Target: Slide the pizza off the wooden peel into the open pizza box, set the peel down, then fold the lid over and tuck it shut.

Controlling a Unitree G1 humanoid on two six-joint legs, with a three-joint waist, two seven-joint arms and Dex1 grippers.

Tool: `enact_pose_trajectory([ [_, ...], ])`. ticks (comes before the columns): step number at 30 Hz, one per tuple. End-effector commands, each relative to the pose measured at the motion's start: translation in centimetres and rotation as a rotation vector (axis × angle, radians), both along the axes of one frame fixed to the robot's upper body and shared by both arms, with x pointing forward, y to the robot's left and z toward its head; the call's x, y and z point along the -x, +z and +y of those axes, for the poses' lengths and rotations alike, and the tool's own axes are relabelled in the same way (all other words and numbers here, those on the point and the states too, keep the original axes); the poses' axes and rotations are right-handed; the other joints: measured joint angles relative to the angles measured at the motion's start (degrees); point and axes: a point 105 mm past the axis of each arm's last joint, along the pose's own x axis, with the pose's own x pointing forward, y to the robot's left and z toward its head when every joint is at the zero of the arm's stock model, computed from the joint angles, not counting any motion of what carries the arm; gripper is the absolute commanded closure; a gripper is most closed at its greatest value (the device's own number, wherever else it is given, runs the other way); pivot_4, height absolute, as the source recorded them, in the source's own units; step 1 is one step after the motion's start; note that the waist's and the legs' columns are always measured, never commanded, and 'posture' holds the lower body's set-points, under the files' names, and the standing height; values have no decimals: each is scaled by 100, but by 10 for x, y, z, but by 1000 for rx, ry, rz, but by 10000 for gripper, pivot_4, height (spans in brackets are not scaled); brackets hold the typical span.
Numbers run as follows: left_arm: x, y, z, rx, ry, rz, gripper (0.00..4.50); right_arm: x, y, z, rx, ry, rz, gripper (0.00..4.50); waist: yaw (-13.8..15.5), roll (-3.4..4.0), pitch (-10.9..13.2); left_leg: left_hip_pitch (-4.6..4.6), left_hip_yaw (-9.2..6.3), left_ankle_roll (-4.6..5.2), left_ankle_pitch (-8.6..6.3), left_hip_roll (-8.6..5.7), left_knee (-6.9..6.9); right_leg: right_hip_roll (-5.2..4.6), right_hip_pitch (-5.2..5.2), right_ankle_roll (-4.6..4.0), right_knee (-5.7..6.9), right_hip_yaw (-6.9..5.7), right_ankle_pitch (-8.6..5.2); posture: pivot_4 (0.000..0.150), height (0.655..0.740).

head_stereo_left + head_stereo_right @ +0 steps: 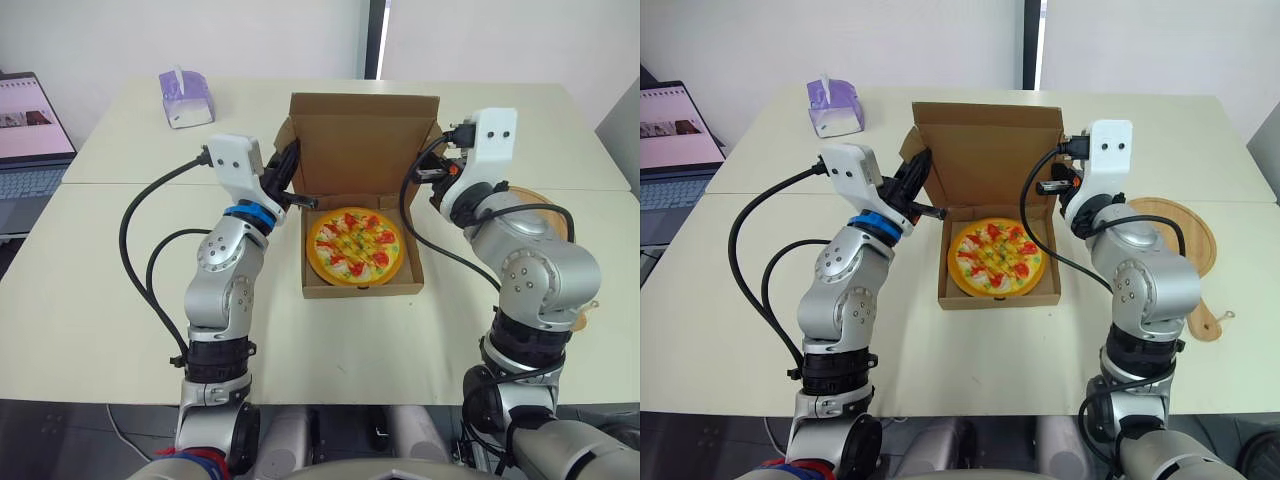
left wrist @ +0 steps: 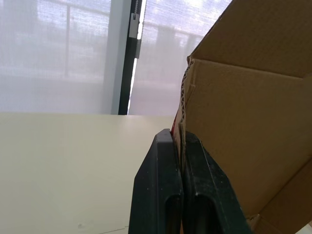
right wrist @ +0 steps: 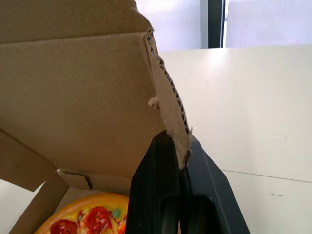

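My left pincer (image 2: pixel 179 135) clamps the left edge of the upright lid (image 1: pixel 364 140), and my right pincer (image 3: pixel 176 139) clamps its right edge. The pizza (image 1: pixel 355 246) sits in the box (image 1: pixel 360 290); the peel (image 1: pixel 1185 235) lies on open bench (image 1: pixel 110 300) to its right.

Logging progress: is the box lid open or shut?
Open: the lid stands upright behind the pizza, left gripper and right gripper pinching its sides.

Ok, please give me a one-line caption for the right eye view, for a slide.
With pizza in box and peel on table, left gripper and right gripper pinch the raised lid's sides.
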Motion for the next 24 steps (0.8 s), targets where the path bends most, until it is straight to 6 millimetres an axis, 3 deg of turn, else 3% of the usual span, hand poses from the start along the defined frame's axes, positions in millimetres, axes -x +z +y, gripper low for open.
enact_pose_trajectory([
  [1, 11, 10, -32, -8, -135, -44, 45000, 17, 4, 38, -48, 200, -1, 44586, -1, 0, 0, -1, 0, 0, 0, 0, 0, 0, -1, 0, 0, 0, 0, 1500, 7251],
  [13, 28, -6, -40, -26, -173, -17, 45000, 35, -28, 41, -64, 211, 94, 44586, 0, -2, -10, 4, -2, 0, 0, 1, -2, 1, 4, 0, -2, 0, 0, 1500, 7251],
  [24, 39, -22, -43, -8, -200, 41, 45000, 39, -36, 43, -66, 219, 109, 44586, 0, -9, -21, 10, -5, 1, -1, 1, -2, 1, 13, 0, -5, -2, 0, 1500, 7251],
])
